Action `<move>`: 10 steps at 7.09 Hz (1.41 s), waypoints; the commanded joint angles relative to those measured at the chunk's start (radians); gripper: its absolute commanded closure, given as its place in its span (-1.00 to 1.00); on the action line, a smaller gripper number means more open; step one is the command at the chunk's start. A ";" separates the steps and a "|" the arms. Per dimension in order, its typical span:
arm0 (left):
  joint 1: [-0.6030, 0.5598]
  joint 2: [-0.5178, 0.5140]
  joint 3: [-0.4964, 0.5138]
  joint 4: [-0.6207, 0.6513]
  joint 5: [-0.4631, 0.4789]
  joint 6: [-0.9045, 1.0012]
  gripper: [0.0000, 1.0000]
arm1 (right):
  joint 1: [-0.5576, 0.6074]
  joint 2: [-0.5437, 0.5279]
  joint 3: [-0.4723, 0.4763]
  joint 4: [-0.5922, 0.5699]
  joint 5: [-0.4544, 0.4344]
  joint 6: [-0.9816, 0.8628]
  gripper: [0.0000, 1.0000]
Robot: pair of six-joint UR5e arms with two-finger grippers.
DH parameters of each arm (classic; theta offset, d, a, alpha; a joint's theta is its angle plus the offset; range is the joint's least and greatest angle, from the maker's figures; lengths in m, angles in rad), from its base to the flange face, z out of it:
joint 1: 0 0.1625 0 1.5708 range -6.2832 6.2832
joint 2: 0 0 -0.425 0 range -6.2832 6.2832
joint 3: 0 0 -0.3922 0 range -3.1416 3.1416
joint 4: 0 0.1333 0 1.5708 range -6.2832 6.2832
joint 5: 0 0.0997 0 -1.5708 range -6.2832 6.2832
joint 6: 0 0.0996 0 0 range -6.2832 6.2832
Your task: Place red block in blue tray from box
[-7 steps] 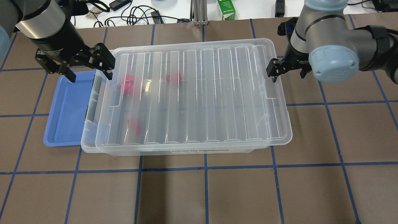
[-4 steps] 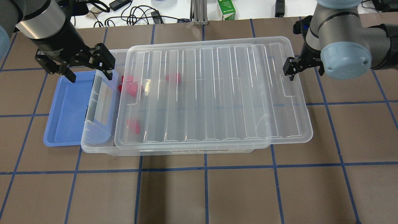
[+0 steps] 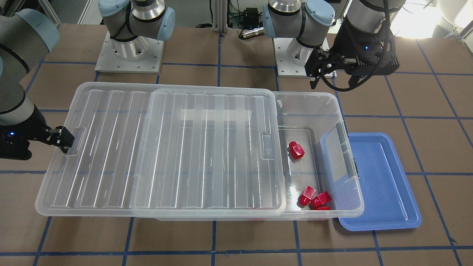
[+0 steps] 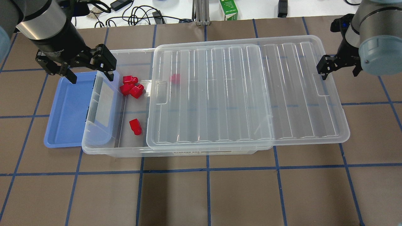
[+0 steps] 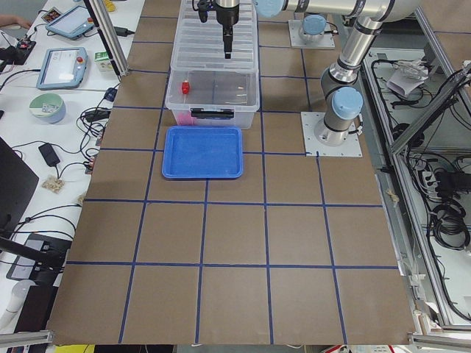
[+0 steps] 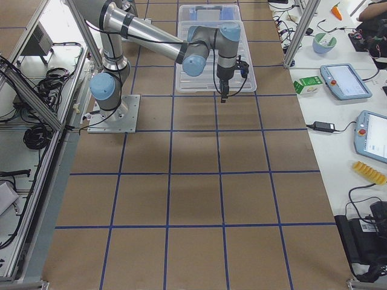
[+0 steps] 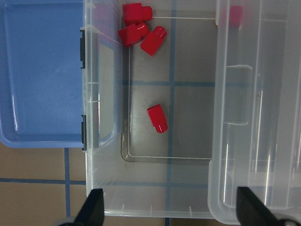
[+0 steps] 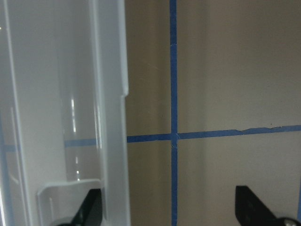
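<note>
The box [image 4: 103, 147] is a clear bin whose ribbed lid [image 4: 251, 94] sits shifted to the right, leaving its left end uncovered. In that end lies one lone red block [image 4: 135, 126], also in the left wrist view [image 7: 157, 118]. A cluster of three red blocks [image 4: 130, 85] lies at the far corner, and another [image 4: 175, 78] shows under the lid. The blue tray [image 4: 67, 110] lies empty against the box's left end. My left gripper [image 4: 89, 70] is open above the box's far-left corner. My right gripper [image 4: 340, 67] is open, with one finger [image 8: 91, 207] in the lid's end notch.
A green carton [image 4: 228, 9] and cables lie on the white bench beyond the table's far edge. The lid overhangs the box's right end above the brown table. Blue tape lines grid the table top.
The lid has slid to the right along with my right arm, uncovering the box's left end and the red blocks there. My left gripper has not moved.
</note>
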 commanded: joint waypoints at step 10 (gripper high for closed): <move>-0.005 -0.173 -0.341 0.515 -0.031 -0.338 -1.00 | 0.228 -0.204 -0.199 0.371 0.185 0.221 -1.00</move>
